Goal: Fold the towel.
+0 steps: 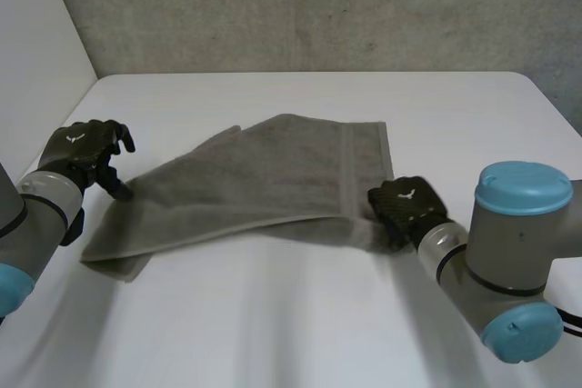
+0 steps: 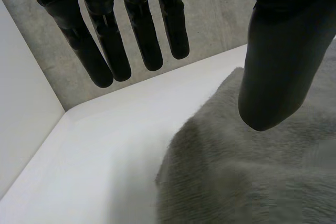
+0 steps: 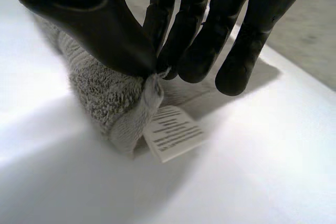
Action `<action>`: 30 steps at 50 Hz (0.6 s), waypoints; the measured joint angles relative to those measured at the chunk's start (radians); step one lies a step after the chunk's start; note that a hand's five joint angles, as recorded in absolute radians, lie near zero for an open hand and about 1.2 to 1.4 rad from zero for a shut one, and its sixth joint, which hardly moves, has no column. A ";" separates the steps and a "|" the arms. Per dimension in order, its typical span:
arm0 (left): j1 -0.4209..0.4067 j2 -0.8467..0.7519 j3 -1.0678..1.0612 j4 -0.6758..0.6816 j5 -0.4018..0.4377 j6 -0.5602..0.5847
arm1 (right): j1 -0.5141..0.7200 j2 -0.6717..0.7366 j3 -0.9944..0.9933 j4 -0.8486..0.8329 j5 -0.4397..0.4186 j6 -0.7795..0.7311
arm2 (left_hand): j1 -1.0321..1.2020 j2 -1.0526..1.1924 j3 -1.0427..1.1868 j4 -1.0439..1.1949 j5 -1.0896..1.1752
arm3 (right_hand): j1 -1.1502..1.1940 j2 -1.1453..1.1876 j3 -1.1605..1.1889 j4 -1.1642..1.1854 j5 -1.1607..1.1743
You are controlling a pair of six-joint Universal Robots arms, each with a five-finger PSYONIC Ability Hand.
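A grey towel (image 1: 264, 184) lies across the middle of the white table (image 1: 300, 315), partly folded, its long fold running from the left corner to the right. My right hand (image 1: 406, 206) is at the towel's near right corner and pinches it between thumb and fingers (image 3: 178, 51); the gathered corner (image 3: 123, 114) with a white care label (image 3: 172, 132) hangs below them. My left hand (image 1: 86, 154) hovers at the towel's left end, fingers (image 2: 126, 40) half curled, thumb (image 2: 278, 72) over the towel's edge (image 2: 236, 171), holding nothing.
A concrete wall (image 1: 318, 6) stands behind the table, and a white panel (image 1: 36, 61) closes off the left side. Bare tabletop lies in front of the towel and beyond it toward the wall.
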 measured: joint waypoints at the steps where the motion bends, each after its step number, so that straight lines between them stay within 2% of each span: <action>1: 0.000 0.000 0.000 0.000 0.000 0.000 | -0.003 -0.002 0.000 -0.002 0.006 0.000 | 0.000 0.000 0.000 0.000 0.000 | 0.000 0.000 0.000 0.000 0.000; 4: 0.000 0.000 0.000 0.000 0.000 0.000 | -0.017 -0.009 0.003 -0.006 0.027 -0.002 | 0.000 0.000 0.000 0.000 0.000 | 0.000 0.008 0.000 0.000 0.000; 11: -0.001 0.000 -0.001 0.000 0.000 0.000 | -0.012 -0.008 0.008 0.006 0.014 -0.007 | 0.000 0.000 0.000 0.000 0.000 | 0.000 0.008 0.000 0.000 0.000; 12: -0.002 0.000 -0.001 0.000 0.000 0.001 | -0.009 -0.008 0.008 0.011 0.010 -0.007 | 0.000 0.000 0.000 0.000 0.000 | -0.039 -0.035 -0.042 -0.044 -0.037; 14: -0.002 0.000 -0.002 0.000 0.000 0.001 | -0.001 -0.007 0.008 0.022 0.002 -0.008 | 0.000 0.000 0.000 0.000 0.000 | -0.284 -0.292 -0.294 -0.295 -0.306; 16: -0.002 0.000 -0.003 0.000 0.000 0.001 | 0.004 -0.006 0.009 0.032 -0.003 -0.009 | 0.000 0.000 0.000 0.000 0.000 | -0.434 -0.431 -0.439 -0.438 -0.451; 30: -0.002 -0.001 -0.005 0.000 0.000 0.001 | 0.002 -0.013 0.041 0.051 -0.017 -0.008 | 0.000 0.000 0.000 0.000 0.000 | -0.643 -0.635 -0.656 -0.664 -0.690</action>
